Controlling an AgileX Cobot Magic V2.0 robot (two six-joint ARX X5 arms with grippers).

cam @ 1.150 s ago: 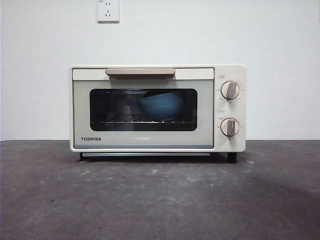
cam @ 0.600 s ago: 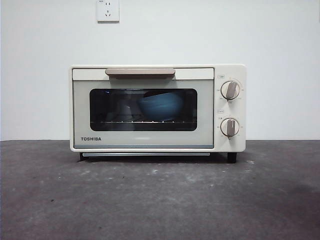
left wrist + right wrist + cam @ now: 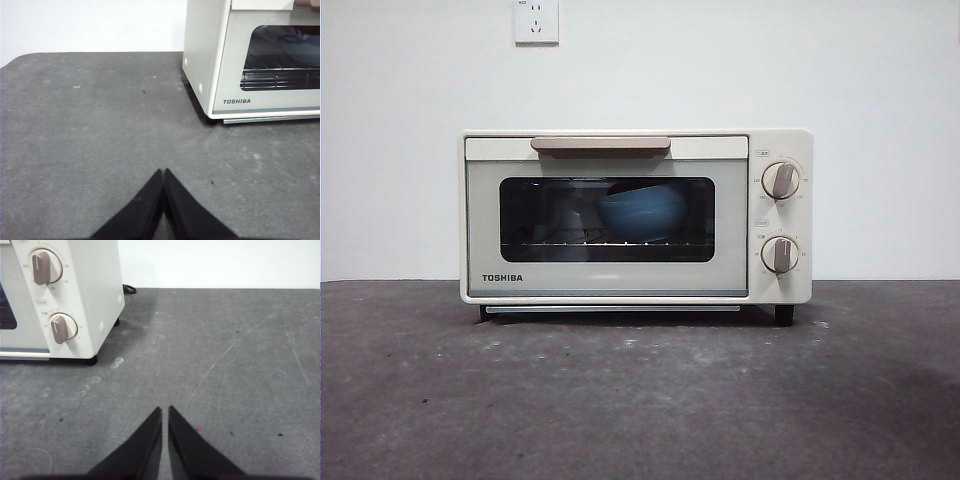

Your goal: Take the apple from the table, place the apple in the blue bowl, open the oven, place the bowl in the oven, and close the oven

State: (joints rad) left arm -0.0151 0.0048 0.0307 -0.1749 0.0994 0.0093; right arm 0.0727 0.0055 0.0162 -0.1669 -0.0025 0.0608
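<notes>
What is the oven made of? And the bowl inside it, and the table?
The oven body looks like painted metal or plastic: smooth, cream, slightly glossy. Its door window looks like dark glass, since you see through it and it reflects. The bowl looks matte blue, maybe plastic or ceramic; through the glass I can't be sure. The table looks like a dull grey, scuffed, mottled mat or board.

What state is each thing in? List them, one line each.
oven: door shut, on the table.
blue bowl: upright inside the oven, on the rack.
apple: not visible through the glass.
upper knob: pointer tilted slightly right of vertical.
lower knob: pointer vertical.
left gripper: fingers shut, empty.
right gripper: fingers shut, empty.
</notes>
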